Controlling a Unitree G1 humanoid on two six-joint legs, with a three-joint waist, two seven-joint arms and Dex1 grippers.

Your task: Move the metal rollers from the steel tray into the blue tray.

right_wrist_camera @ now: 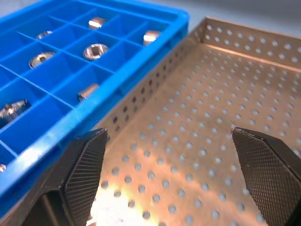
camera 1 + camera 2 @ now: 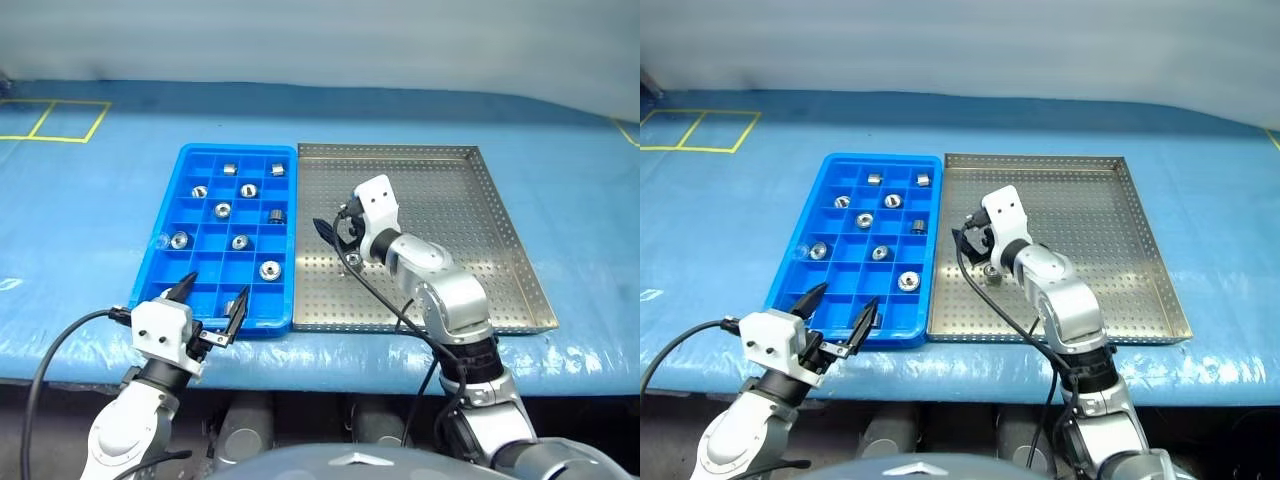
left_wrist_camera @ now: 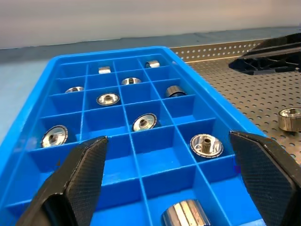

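The blue tray lies left of the steel tray, the two side by side and touching. Several metal rollers sit in separate compartments of the blue tray; another one lies in a front compartment just ahead of my left gripper. One roller rests on the steel tray's perforated floor near its left side. My left gripper hovers open at the blue tray's front edge, holding nothing. My right gripper is open and empty over the left part of the steel tray, just behind that roller.
Both trays rest on a table under a blue cover, whose front edge runs just below the trays. Yellow tape lines mark the back left. Black cables trail from both wrists.
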